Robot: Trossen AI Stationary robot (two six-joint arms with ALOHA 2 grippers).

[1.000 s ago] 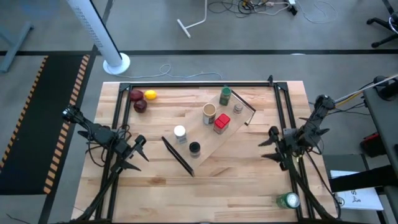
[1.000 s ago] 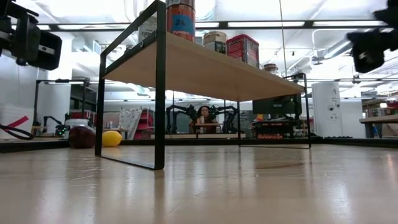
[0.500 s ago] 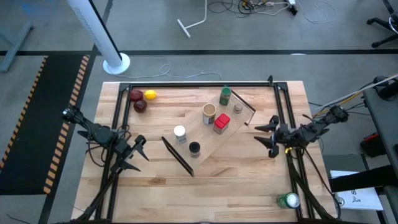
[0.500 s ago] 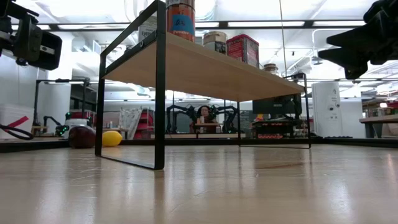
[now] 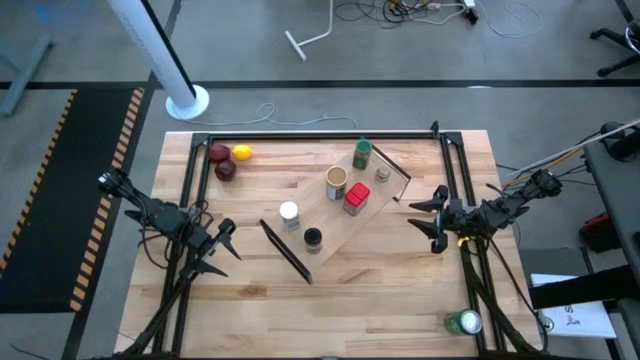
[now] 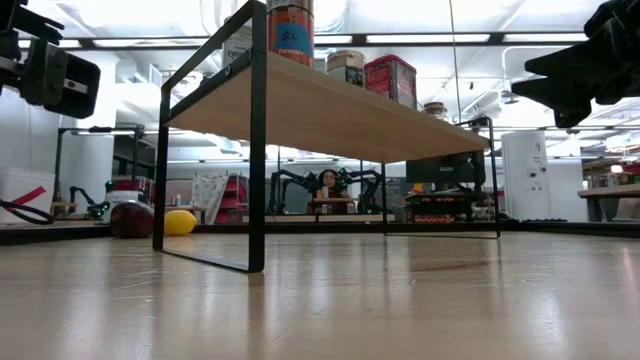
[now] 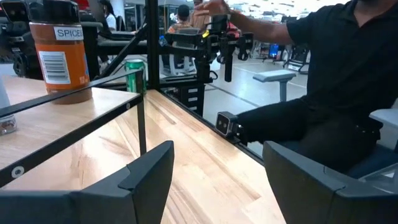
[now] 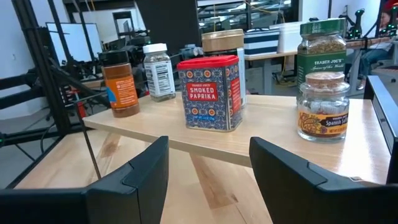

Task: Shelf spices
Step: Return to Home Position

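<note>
All 6 jars (image 5: 356, 198) are sitting on the shelf (image 5: 335, 222), so shelving seems done. The left gripper (image 5: 224, 248) and right gripper (image 5: 423, 228) are hovering wide, empty.

One shelf (image 5: 340, 228) holds six jars: one green-lidded jar (image 5: 362, 154), one tan jar (image 5: 336, 182), one small grey-lidded jar (image 5: 383, 174), one red tin (image 5: 356, 198), one white-lidded jar (image 5: 289, 214) and one black-lidded jar (image 5: 313, 239). On the one table (image 5: 400, 290) lie three fruits: one red fruit (image 5: 218, 152), one darker red fruit (image 5: 226, 169) and one yellow fruit (image 5: 241, 153). There is one green can (image 5: 463, 322). There are two arms, a left arm (image 5: 165, 215) and a right arm (image 5: 495, 212). One person in black (image 7: 323, 81) sits nearby; a distant figure (image 6: 327, 185) is probably a second.
</note>
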